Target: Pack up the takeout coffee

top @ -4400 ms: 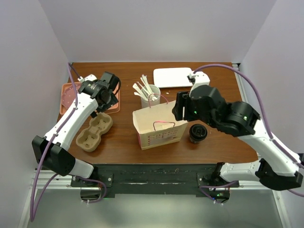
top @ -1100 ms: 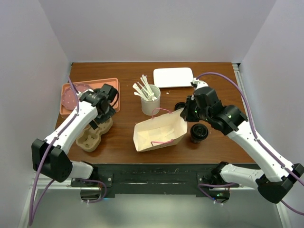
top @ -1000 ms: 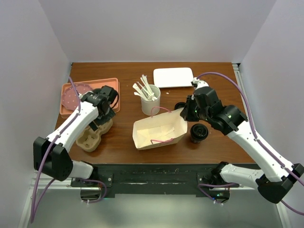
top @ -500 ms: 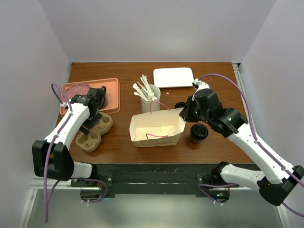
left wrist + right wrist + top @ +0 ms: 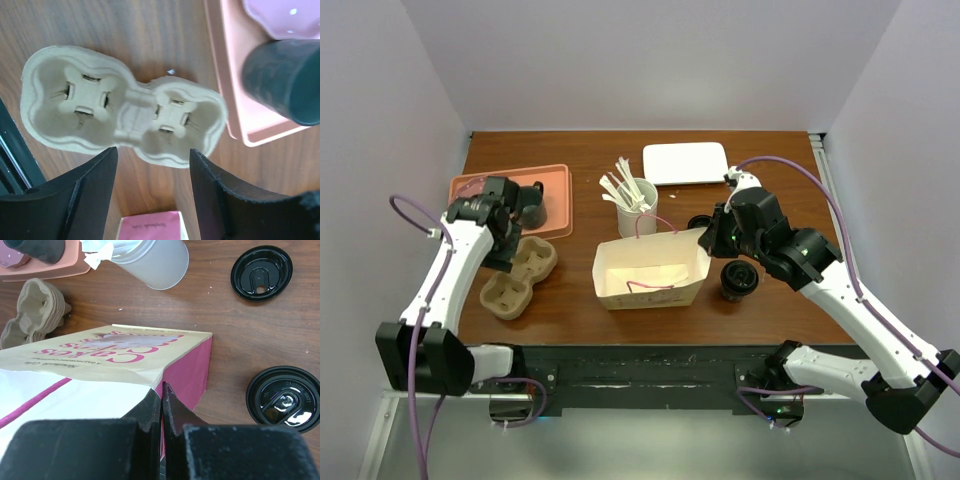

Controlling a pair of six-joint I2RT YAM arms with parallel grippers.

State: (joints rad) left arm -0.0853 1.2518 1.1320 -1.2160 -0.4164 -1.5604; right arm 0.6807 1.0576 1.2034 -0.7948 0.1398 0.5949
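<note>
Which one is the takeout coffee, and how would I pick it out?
Find the open paper bag in the middle of the brown table. Just right of it stands the takeout coffee: a short, near-black cup with a black lid. The white cup of stirrers behind the bag is taller, and the dark grey mug sits far left on the pink tray.

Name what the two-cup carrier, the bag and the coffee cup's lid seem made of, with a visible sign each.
Carrier: probably moulded paper pulp, matte beige, fibrous rounded walls.
Bag: thin paper, creased, printed.
Lid: black plastic, glossy, raised lettering.
</note>
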